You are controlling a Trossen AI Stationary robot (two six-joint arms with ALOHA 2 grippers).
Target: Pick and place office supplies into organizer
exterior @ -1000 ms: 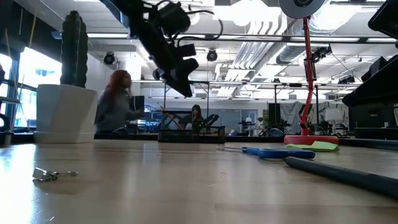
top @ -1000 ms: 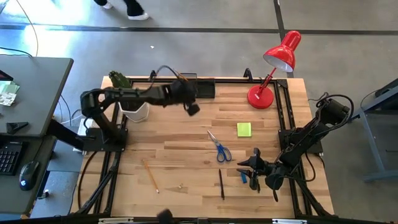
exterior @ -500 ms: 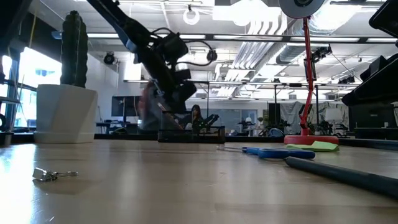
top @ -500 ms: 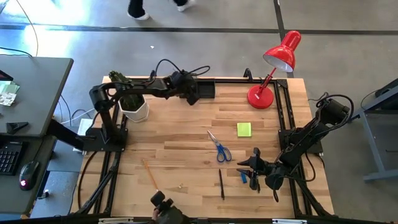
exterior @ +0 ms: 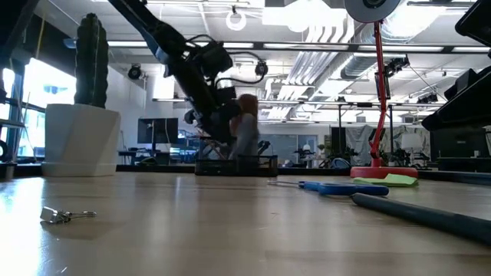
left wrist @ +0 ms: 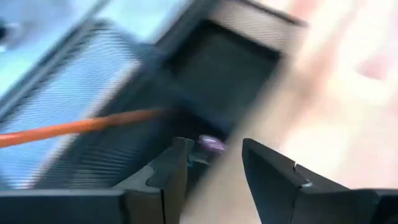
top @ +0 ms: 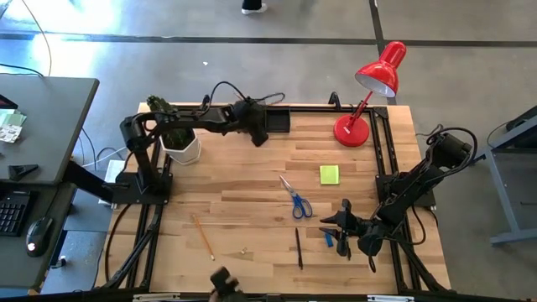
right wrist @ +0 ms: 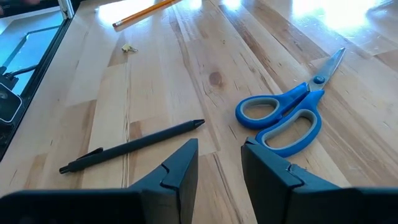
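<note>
- Left gripper (top: 258,134) out at the far edge of the table, right at the organizer (top: 277,119); fingers (left wrist: 171,171) parted with a clear gap in the left wrist view, nothing pinched between them.
- Just past those fingertips, an orange pencil (left wrist: 74,126) lying slantwise inside the organizer's mesh-walled compartment, free of the gripper.
- A small purplish bit (left wrist: 210,144) beside the inner fingertip; too blurred to tell what.
- In the low view, same gripper (exterior: 217,126) hanging directly over the black box (exterior: 236,165).
- Beside the left arm, toward its base: white pot with cactus (top: 179,143).
- Further along the far edge from the organizer: red desk lamp (top: 369,92).
- Right gripper (top: 342,220) low at the near right part of the table, fingers (right wrist: 180,168) spread a little, empty.
- Just ahead of it: black pen (right wrist: 132,146) flat on the wood, and blue-handled scissors (right wrist: 289,112) beside that, blades shut.
- Tight against the right gripper's side in the high view: small blue eraser (top: 329,238).
- Further off from the right gripper: sticky-note pad (top: 329,174), well apart from the scissors.
- Far across the boards from it: second pencil (top: 202,236) and a small metal clip (exterior: 65,215) near that.
- Blurred person (exterior: 247,138) in the room behind the table.
</note>
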